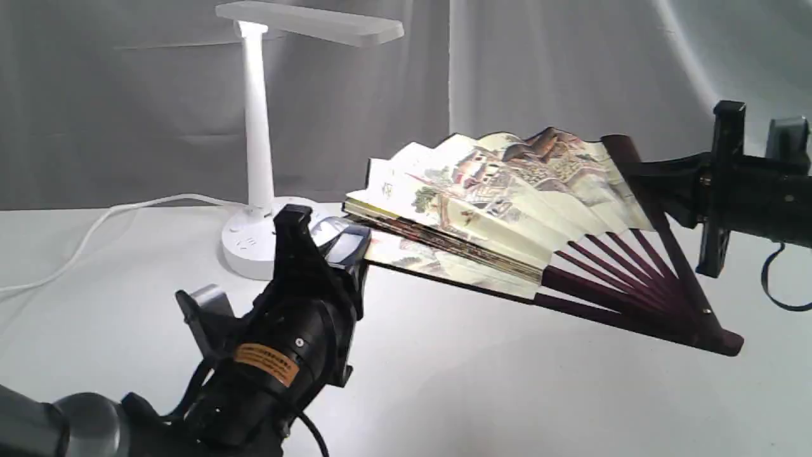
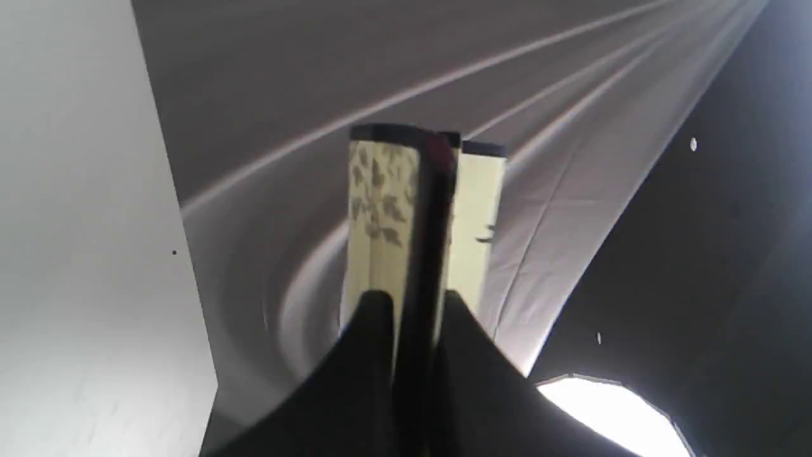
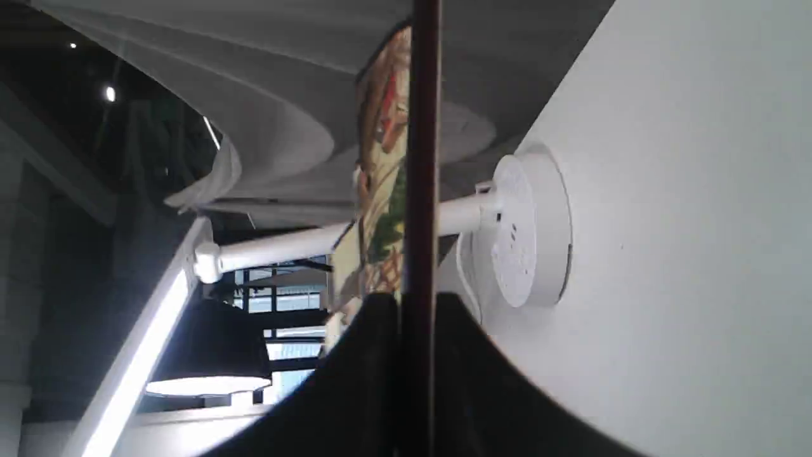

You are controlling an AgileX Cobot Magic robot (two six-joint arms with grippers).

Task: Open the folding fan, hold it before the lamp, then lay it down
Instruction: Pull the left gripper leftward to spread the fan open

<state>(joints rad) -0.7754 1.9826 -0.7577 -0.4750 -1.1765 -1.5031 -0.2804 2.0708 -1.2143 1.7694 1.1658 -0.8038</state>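
The folding fan [image 1: 507, 209] hangs partly spread above the table, cream pleats with a village painting and maroon ribs meeting at the pivot low on the right. My left gripper [image 1: 346, 244] is shut on its lower guard near the paper's tip; in the left wrist view the dark guard [image 2: 425, 254] runs between the two fingers. My right gripper [image 1: 641, 171] is shut on the upper guard; the right wrist view has that maroon strip [image 3: 422, 190] pinched between the fingers. The lamp [image 1: 257, 127] stands lit behind the left gripper, its round base [image 3: 530, 228] on the table.
A white cord [image 1: 95, 228] trails left from the lamp base across the white table [image 1: 476, 393]. A grey draped curtain [image 1: 571, 76] closes off the back.
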